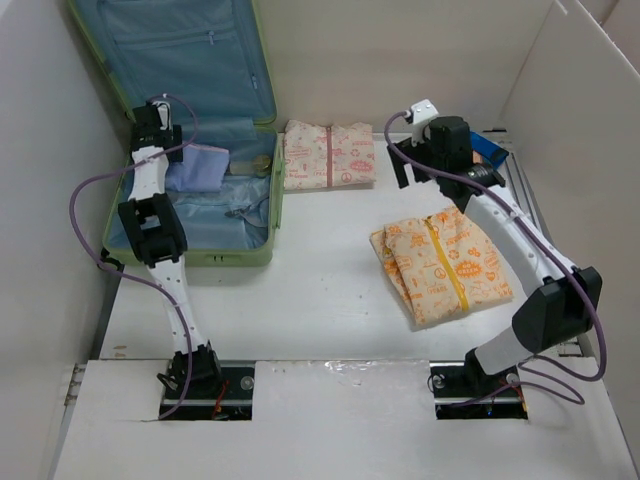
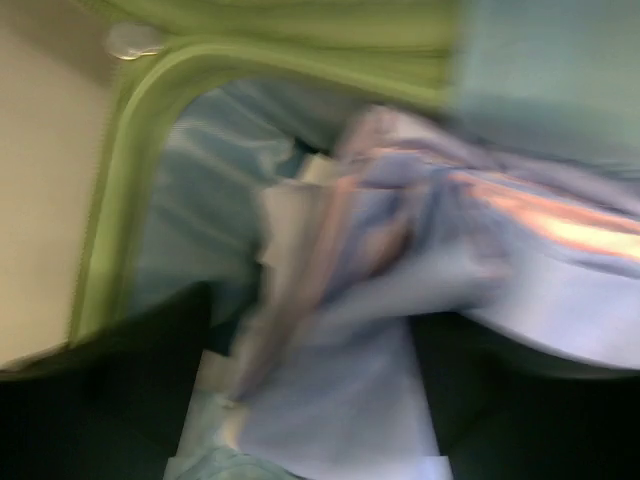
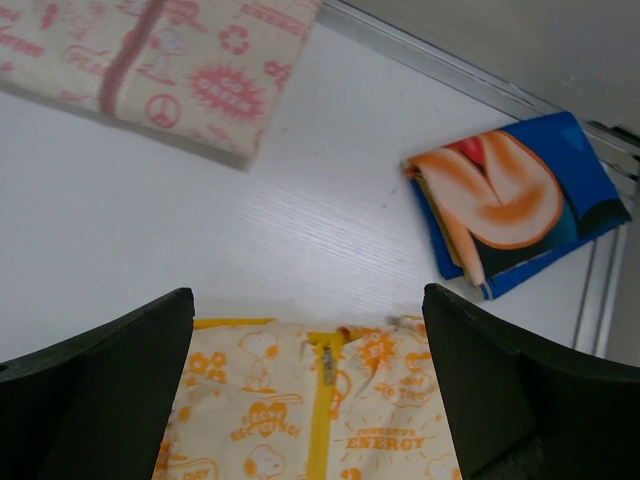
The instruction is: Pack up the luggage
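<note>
Seen from above, the luggage (image 1: pixel 215 257) lies open at the far left corner of the desk (image 1: pixel 320 290), lid raised. The left fingers (image 1: pixel 165 135) hang over a lilac cloth (image 1: pixel 200 168) inside it. The right fingers (image 1: pixel 415 172) hover beside an orange-print garment (image 1: pixel 440 265) near the right edge.

The left wrist view is blurred. The cloth sits between the fingers, but I cannot tell whether they grip it.

In the right wrist view, the fingers are spread wide and hold nothing.

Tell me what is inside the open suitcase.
A folded lavender garment lies in the luggage, on its light blue lining. The left arm reaches over the base and hides its left part. Anything under the garment is covered too.
</note>
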`<state>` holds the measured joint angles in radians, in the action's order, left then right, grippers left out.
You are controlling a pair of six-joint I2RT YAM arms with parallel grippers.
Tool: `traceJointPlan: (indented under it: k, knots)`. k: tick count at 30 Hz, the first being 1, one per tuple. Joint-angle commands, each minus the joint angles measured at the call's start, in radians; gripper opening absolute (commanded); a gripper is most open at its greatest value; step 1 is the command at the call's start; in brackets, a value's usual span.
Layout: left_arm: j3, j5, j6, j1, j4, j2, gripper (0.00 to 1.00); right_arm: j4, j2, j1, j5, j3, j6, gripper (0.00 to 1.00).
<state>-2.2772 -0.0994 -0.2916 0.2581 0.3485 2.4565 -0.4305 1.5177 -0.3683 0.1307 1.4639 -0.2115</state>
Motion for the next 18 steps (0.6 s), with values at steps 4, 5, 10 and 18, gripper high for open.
traceJointPlan:
  k: [4,5,10,18]
  knots:
    - [0.065,-0.016,0.009,0.082,-0.051,-0.085,1.00,-0.085,0.162,0.205,0.027,0.200,0.021,1.00]
    - [0.056,-0.007,0.009,0.082,-0.039,-0.114,1.00,-0.108,0.230,0.232,0.027,0.229,0.041,1.00]
    - [0.025,0.003,0.000,0.082,0.016,-0.212,1.00,-0.096,0.393,0.437,-0.139,0.366,0.216,1.00]
    - [0.142,0.013,-0.069,0.006,0.105,-0.389,1.00,0.104,0.602,0.638,-0.250,0.419,0.494,1.00]
